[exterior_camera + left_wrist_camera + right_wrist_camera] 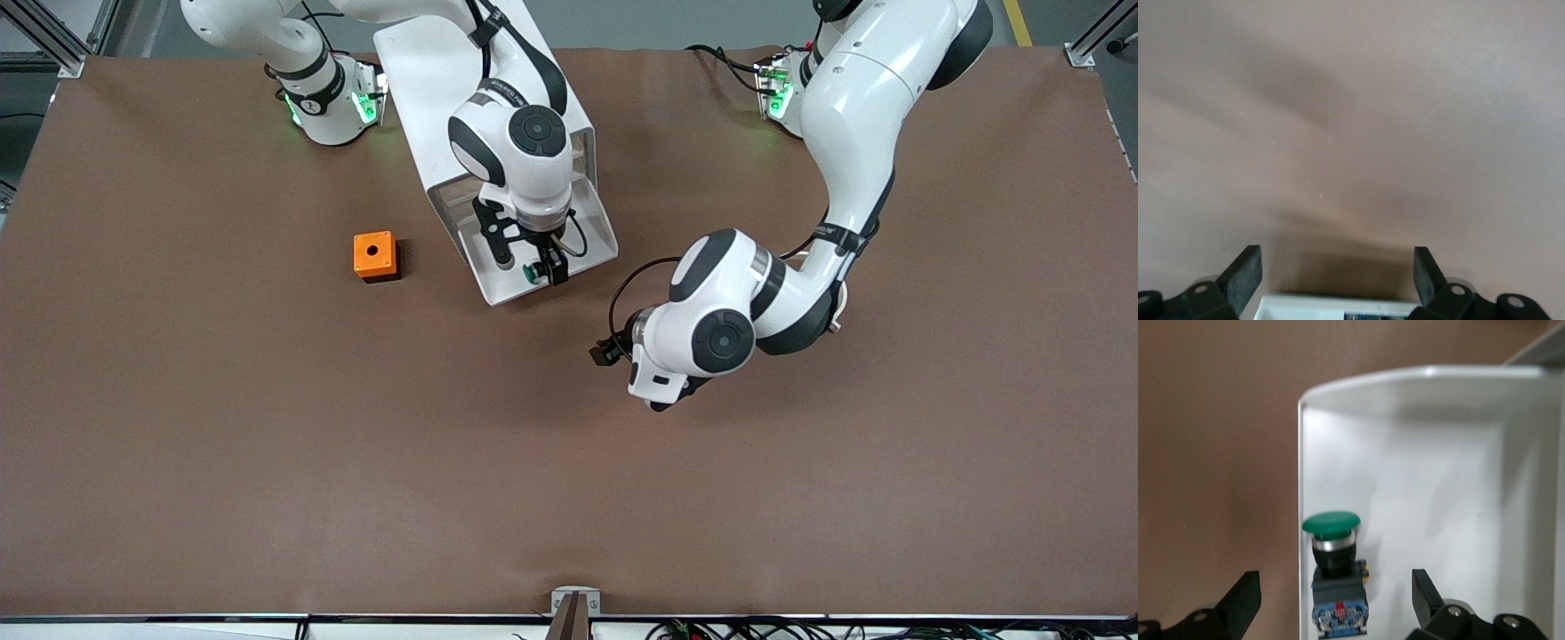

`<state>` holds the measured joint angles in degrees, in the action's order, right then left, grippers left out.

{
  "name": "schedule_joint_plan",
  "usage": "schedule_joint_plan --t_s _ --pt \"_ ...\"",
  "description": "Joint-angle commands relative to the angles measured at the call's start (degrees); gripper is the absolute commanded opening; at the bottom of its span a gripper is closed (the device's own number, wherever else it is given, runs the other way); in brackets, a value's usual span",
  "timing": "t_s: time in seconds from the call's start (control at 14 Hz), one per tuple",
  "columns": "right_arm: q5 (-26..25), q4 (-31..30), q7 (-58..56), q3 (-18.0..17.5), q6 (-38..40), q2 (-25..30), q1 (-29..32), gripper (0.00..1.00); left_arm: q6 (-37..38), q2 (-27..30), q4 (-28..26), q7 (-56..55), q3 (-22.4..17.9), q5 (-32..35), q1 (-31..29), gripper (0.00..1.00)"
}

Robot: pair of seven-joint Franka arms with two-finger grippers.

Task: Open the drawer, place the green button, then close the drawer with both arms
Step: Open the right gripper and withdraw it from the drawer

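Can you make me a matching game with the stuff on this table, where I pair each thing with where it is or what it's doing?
Things:
1. button
2. orange cube
3. right gripper
4. left gripper

Places or states:
A. on the bare table, toward the right arm's end
B. open, over the pulled-out drawer
C. lying in the open drawer, green cap showing
D. open, over the brown table, holding nothing

Pairs: 1-C, 2-A, 3-B, 4-D
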<state>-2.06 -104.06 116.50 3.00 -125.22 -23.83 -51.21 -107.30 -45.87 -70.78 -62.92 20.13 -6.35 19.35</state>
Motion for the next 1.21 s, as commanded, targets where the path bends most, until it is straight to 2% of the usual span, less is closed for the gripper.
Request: schedule_joint_plan --t_s 0.0,0.29,0.57,1.14 --pt "-1.64 1.31 -3.1 -0.28 4.54 3.51 3.65 1.0 -5.01 1.39 -3.65 -0.62 0.0 5.01 2.26 1.0" --pt "-1.46 2.28 -10.83 -0.37 6.73 7.65 10.5 1.0 -9.32 1.83 -5.94 -3.96 0.0 8.63 3.5 1.0" --pt "-1.46 2.28 -25.49 -0.37 10.78 11.6 16.56 1.0 -15.11 3.23 -10.32 -4.4 0.08 10.3 4.38 1.0" --pt "-0.85 2.28 -58.27 -0.37 14.39 17.14 31.5 1.0 -15.22 2.89 -12.36 -10.03 0.08 10.3 8.33 1.0"
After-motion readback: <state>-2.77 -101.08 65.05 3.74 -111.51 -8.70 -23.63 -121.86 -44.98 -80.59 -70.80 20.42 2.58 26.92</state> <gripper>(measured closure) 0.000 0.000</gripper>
